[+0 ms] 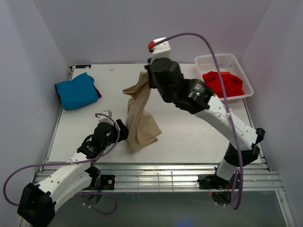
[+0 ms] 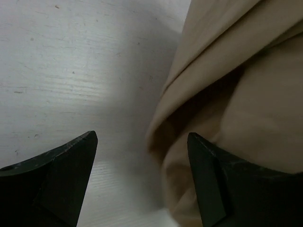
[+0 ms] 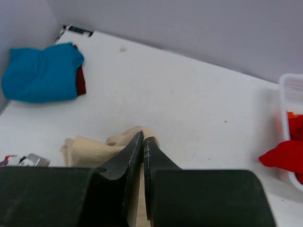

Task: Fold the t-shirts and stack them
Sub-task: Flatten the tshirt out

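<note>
The tan-beige t-shirt point(image 1: 140, 118) hangs in a long drape over mid-table, its lower end resting on the white surface. My right gripper point(image 1: 147, 75) is shut on its top edge, and the cloth point(image 3: 90, 151) bunches around the closed fingers point(image 3: 135, 146). My left gripper point(image 1: 124, 131) stands open low beside the shirt's lower part; the cloth point(image 2: 236, 80) fills the right of its view, and one finger point(image 2: 208, 179) is right at its edge. A teal-blue t-shirt point(image 1: 76, 91) lies folded at far left on a dark red one point(image 1: 97, 90). The bright red t-shirt point(image 1: 223, 82) sits in the basket.
A white lattice basket point(image 1: 239, 64) stands at the far right corner of the table. Grey walls enclose the table on three sides. A metal rail runs along the near edge point(image 1: 161, 172).
</note>
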Controlling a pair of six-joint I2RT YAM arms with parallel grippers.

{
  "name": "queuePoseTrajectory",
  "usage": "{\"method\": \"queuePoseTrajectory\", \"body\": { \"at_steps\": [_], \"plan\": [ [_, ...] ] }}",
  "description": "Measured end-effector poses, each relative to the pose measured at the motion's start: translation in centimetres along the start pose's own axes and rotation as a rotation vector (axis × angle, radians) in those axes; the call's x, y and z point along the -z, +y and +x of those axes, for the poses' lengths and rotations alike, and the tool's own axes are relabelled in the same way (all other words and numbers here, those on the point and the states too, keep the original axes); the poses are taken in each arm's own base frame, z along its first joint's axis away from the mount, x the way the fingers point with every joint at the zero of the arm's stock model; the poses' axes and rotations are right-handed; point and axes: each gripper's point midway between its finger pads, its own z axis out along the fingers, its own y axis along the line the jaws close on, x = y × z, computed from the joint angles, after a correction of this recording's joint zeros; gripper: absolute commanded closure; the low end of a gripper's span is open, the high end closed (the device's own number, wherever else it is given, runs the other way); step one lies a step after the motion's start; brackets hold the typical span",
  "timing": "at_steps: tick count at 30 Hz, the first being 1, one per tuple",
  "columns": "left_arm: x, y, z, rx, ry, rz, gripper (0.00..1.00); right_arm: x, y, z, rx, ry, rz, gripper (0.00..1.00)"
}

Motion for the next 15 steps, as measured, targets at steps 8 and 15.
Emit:
{"method": "queuePoseTrajectory", "body": {
  "at_steps": [8, 15],
  "plan": [
    [0.3, 0.0, -0.6, 0.008, -0.026, 0.000, 0.13, 6.0, -15.8, -1.4, -0.059, -0.053, 0.285, 0.92],
    [0.4, -0.3, -0.4, 0.018, -0.019, 0.009, 0.14, 6.3, -21.2, 5.8, 0.014, 0.108, 0.445, 0.92]
  ]
}}
